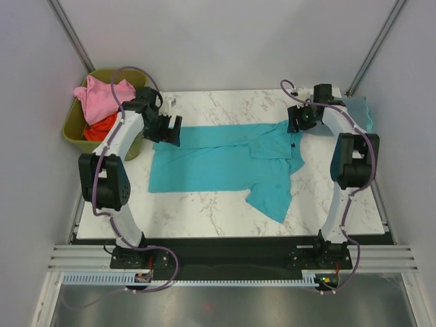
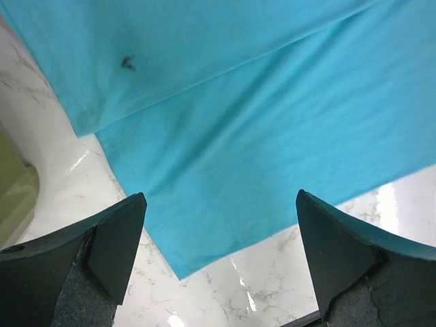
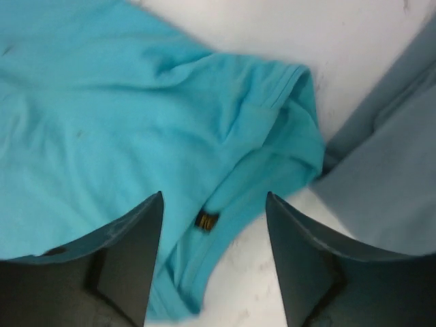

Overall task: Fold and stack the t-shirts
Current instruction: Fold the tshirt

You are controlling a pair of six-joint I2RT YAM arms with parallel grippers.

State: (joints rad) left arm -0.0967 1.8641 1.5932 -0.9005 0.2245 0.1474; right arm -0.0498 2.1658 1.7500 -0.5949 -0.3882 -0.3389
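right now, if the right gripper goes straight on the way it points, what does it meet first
The right gripper would probably meet the teal t-shirt first, near its collar; the grey-blue shirt lies off to the side.

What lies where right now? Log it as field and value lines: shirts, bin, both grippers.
teal cloth t-shirt: spread across the white marble table, one sleeve toward the near edge
pink cloth shirt: bunched on top in the olive-green plastic bin
orange-red cloth shirt: in the bin, under the pink one
grey-blue cloth shirt: far right of the table, beside the teal collar
left gripper: open, over the teal shirt's hem end
right gripper: open, over the teal collar, holding nothing
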